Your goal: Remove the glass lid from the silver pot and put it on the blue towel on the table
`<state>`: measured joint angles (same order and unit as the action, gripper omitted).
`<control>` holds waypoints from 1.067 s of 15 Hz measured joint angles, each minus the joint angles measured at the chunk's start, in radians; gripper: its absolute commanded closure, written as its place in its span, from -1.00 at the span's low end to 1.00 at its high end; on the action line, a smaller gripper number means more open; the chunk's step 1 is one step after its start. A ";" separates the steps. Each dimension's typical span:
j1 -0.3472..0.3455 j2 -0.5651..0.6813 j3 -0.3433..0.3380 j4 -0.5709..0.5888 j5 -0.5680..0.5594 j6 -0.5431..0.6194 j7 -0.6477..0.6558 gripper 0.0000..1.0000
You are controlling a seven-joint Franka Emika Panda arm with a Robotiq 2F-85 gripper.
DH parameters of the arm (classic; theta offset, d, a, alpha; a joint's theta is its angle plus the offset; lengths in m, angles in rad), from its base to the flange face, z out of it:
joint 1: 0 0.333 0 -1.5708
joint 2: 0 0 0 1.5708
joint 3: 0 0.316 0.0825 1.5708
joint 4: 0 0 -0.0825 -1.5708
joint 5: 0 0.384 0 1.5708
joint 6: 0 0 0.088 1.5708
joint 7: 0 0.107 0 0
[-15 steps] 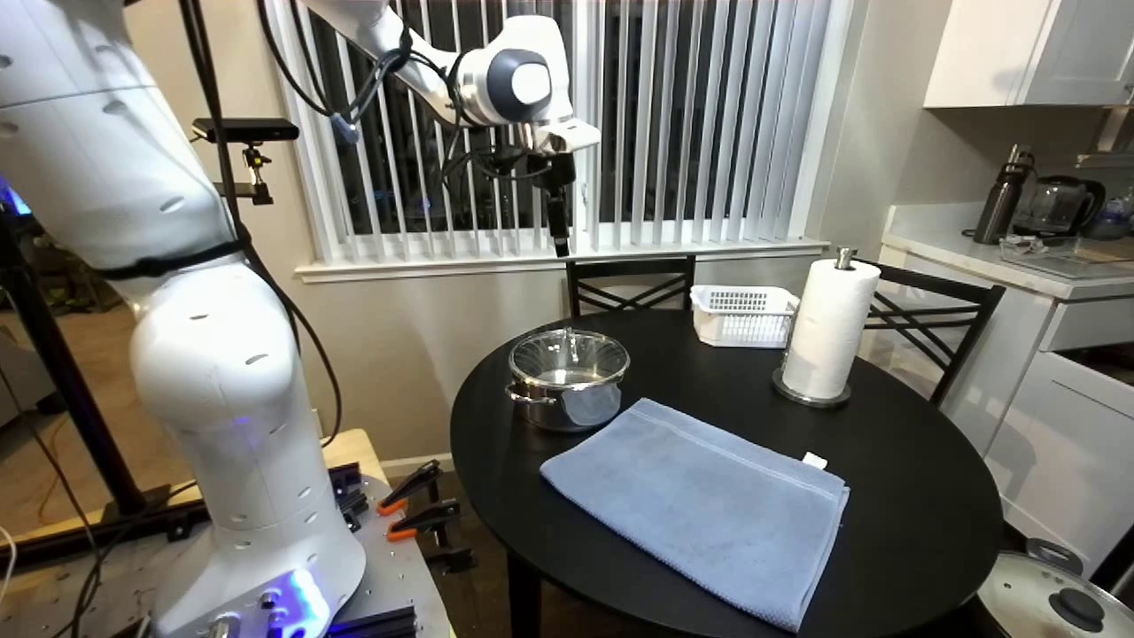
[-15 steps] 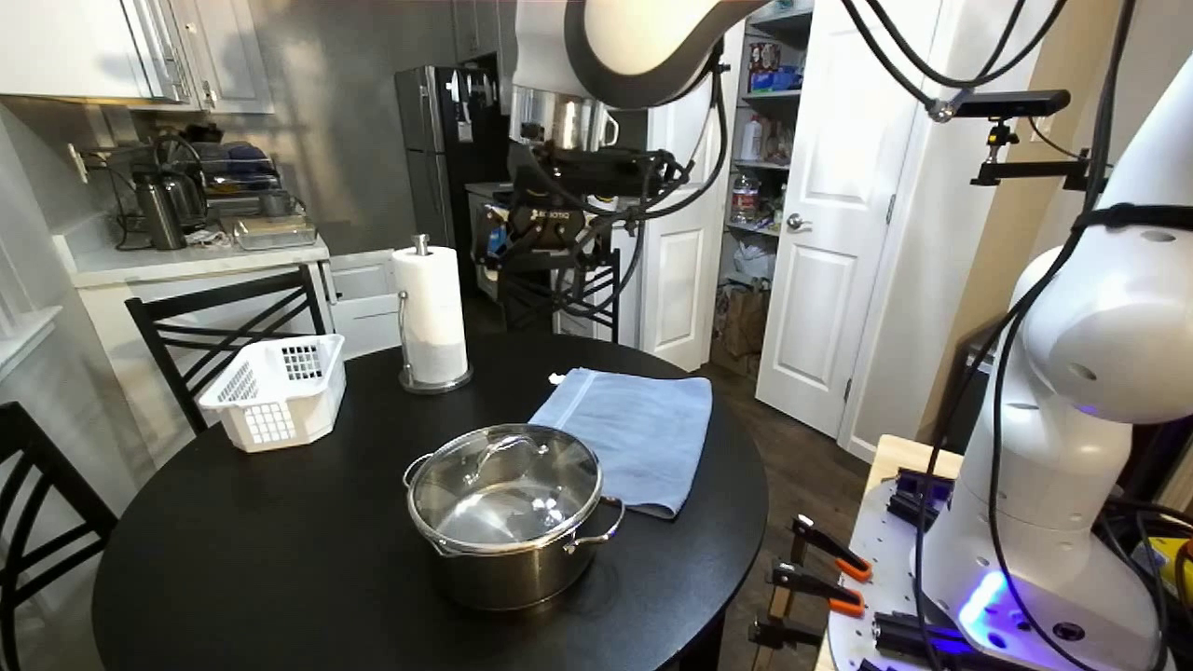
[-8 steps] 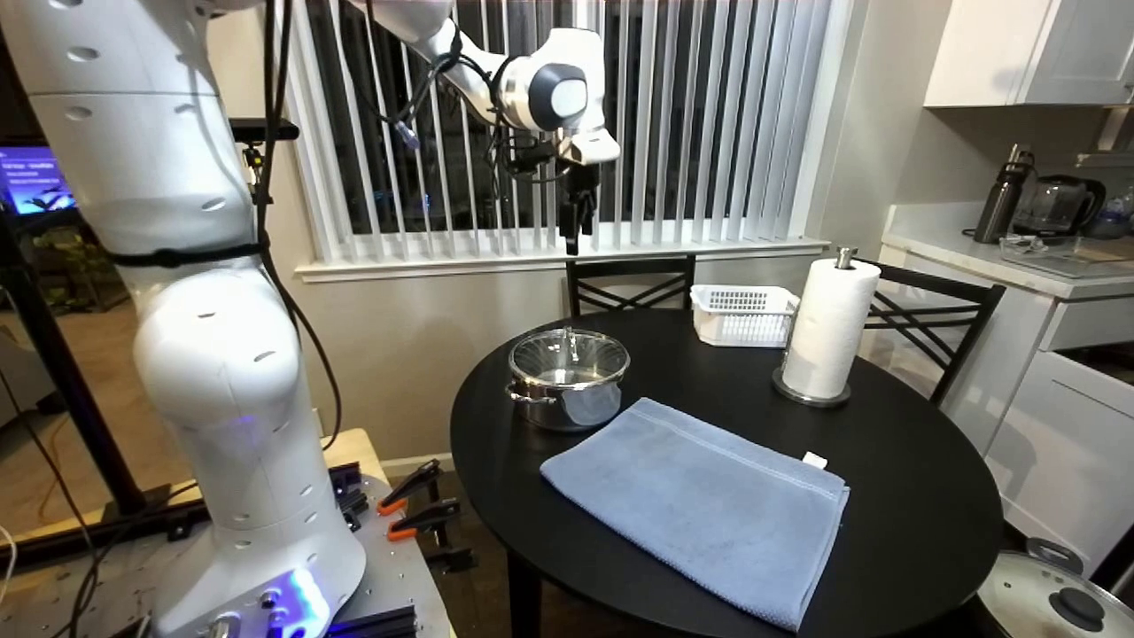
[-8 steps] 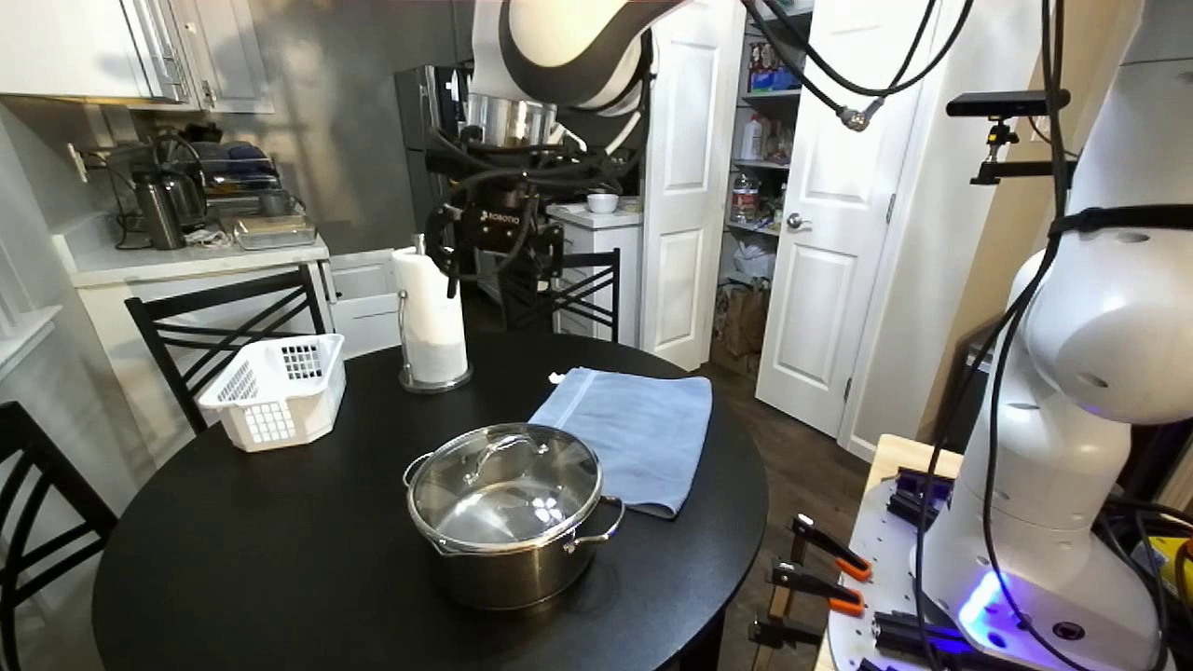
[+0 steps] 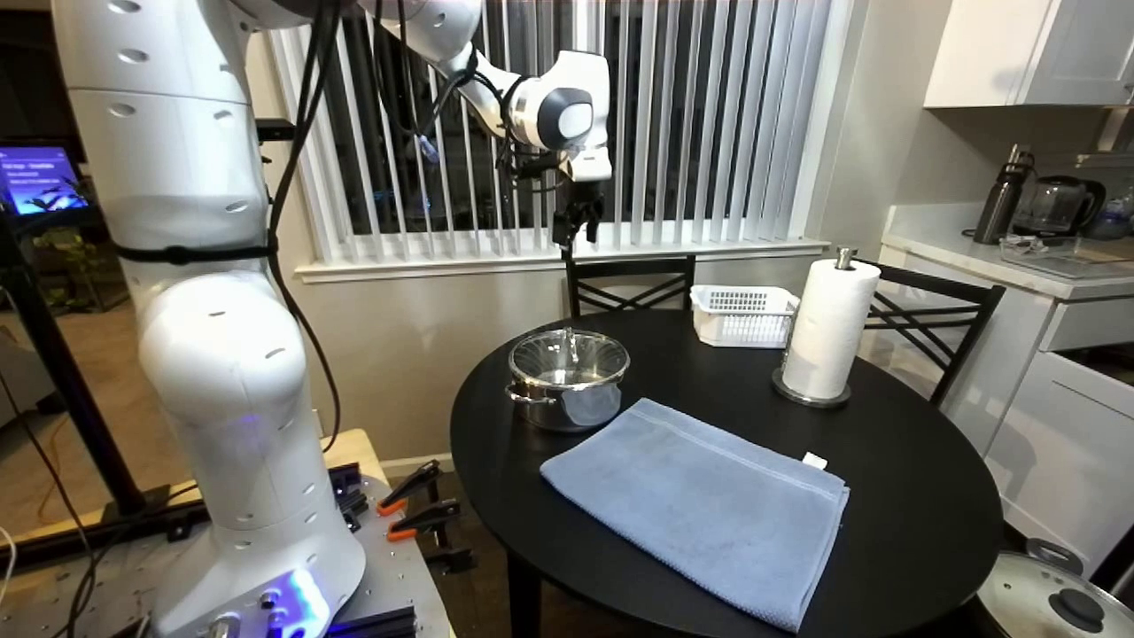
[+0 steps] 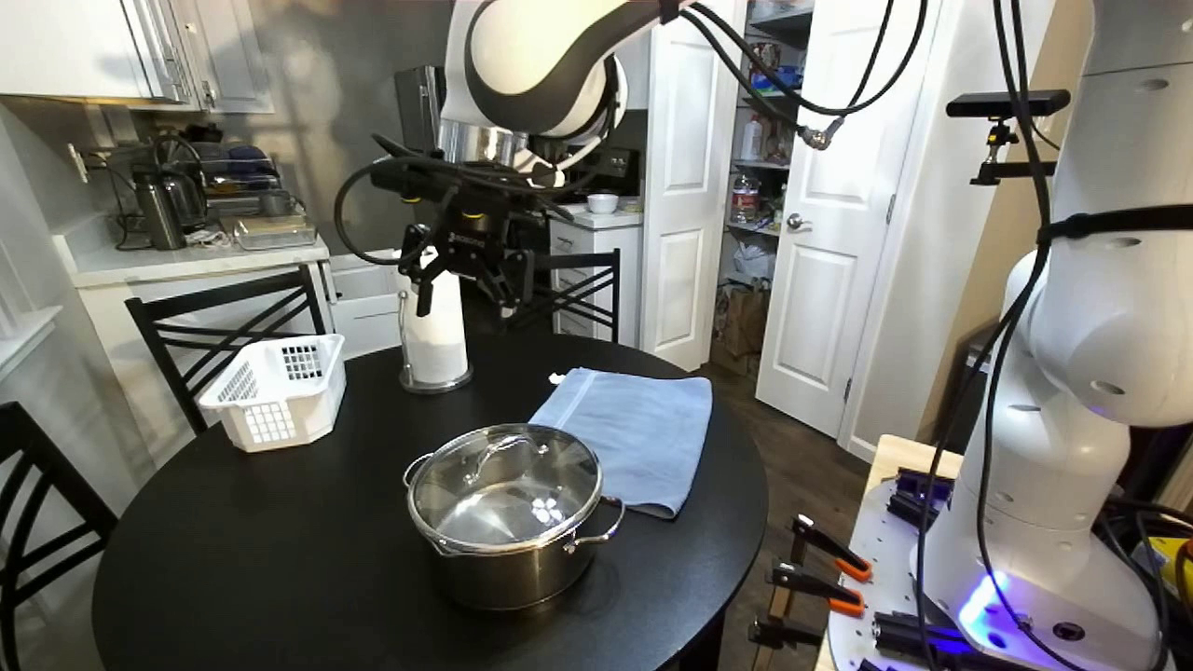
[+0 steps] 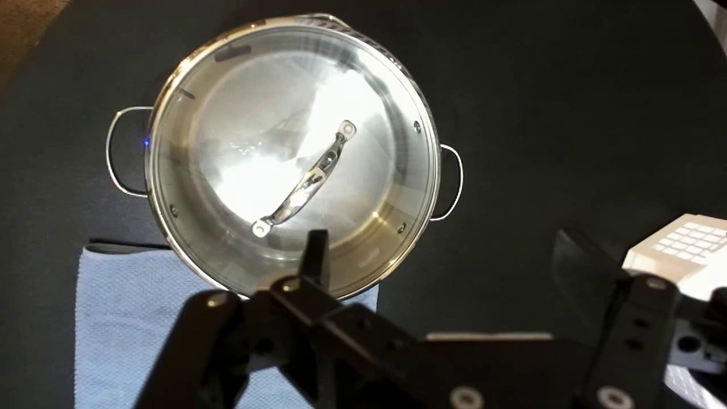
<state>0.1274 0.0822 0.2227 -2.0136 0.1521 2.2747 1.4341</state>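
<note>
Gripper dropped nearer the silver pot, jaws wide apart. Atop it, the glass lid apparently awaited grasping

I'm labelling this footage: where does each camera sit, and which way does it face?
In an exterior view, the camera looks from beside the table across the blue towel to the window blinds; arm and tool show.
In an exterior view, it stands closest to the silver pot, facing the white door; arm and tool show.
In the wrist view, it looks down from the wrist on the glass lid; tool shows, jaws apart.
Both exterior views share the silver pot, blue towel, basket and paper towel roll.
</note>
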 measured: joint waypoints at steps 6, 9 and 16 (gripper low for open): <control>0.016 0.001 -0.023 0.003 -0.065 -0.001 0.056 -1.00; 0.037 0.030 -0.040 0.003 -0.124 0.029 0.209 -1.00; 0.085 0.192 -0.041 0.010 0.056 0.189 0.344 -1.00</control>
<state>0.2120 0.2739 0.1814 -2.0032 0.2079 2.4639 1.7780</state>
